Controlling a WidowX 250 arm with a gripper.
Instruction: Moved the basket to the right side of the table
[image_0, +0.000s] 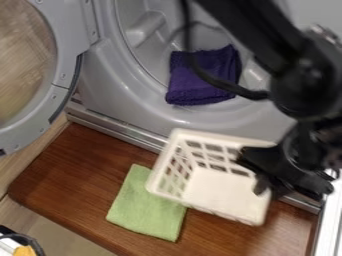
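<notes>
**White basket sits right of centre, with my gripper at its far edge**

The basket (220, 192) lies over the right part of the brown table (73, 170), mouth upward, one corner overlapping the green cloth (147, 207) in the view. I cannot tell whether the two touch. My gripper (252, 174) is at the basket's right-hand wall. Whether it is clamped there, I cannot tell. I judge that side the sensible one: a thin wall suits a pinch, and from there I can draw the load rightward instead of pushing it. The purple cloth (200, 75) lies in the grey machine's (110, 90) round opening, out of the basket's way. Being wide, the basket could swing if borne by one wall, dragging the green cloth.
</notes>
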